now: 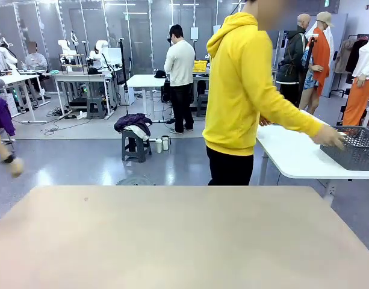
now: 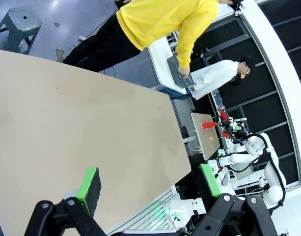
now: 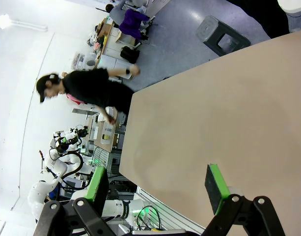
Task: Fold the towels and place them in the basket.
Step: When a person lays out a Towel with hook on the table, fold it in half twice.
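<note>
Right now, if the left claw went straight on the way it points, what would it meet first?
Probably the table top: the open left claw points at its tan surface near one edge, with nothing in between. Depth is unclear, so it might just pass the edge.

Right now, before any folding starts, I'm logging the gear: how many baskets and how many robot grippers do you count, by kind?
Dark grey basket: 1
Grippers: 2, the left gripper and the right gripper, both open
Total: 3
</note>
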Robot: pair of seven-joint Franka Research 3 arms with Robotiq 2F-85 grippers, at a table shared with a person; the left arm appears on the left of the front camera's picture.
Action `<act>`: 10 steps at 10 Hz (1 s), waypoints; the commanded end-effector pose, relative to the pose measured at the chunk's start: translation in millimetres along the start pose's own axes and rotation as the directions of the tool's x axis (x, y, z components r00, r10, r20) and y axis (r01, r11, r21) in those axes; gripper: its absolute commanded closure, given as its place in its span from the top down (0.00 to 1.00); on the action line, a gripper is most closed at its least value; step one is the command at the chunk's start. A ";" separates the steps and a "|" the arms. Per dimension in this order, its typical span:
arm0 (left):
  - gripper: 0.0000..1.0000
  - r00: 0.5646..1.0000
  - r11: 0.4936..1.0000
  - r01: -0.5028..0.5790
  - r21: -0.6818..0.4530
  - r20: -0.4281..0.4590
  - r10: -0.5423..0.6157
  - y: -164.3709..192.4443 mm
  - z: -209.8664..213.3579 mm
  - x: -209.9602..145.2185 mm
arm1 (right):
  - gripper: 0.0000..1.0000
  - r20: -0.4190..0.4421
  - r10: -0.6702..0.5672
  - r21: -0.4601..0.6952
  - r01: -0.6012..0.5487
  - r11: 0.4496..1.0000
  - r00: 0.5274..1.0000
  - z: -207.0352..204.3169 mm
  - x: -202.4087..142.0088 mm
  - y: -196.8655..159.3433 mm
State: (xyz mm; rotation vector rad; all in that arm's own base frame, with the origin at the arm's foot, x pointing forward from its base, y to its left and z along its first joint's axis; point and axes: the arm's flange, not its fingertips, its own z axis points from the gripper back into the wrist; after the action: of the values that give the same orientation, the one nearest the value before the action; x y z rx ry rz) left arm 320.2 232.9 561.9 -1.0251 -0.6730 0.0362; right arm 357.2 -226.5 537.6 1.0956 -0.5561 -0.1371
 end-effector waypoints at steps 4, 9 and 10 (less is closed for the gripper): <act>1.00 1.000 1.000 0.008 -0.003 -0.013 -0.008 -0.6 3.0 1.8 | 1.00 -0.001 0.002 0.008 -0.002 1.000 1.000 0.1 -0.1 0.9; 1.00 1.000 1.000 0.008 -0.003 -0.013 -0.008 -0.6 3.0 1.8 | 1.00 -0.001 0.002 0.008 -0.002 1.000 1.000 0.1 -0.1 0.9; 1.00 1.000 1.000 0.008 -0.003 -0.013 -0.008 -0.6 3.0 1.8 | 1.00 -0.001 0.002 0.008 -0.002 1.000 1.000 0.1 -0.1 0.9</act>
State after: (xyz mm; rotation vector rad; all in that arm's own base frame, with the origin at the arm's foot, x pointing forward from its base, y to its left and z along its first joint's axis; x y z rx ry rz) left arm 320.2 232.9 561.9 -1.0251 -0.6730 0.0362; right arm 357.2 -226.5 537.6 1.0956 -0.5561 -0.1371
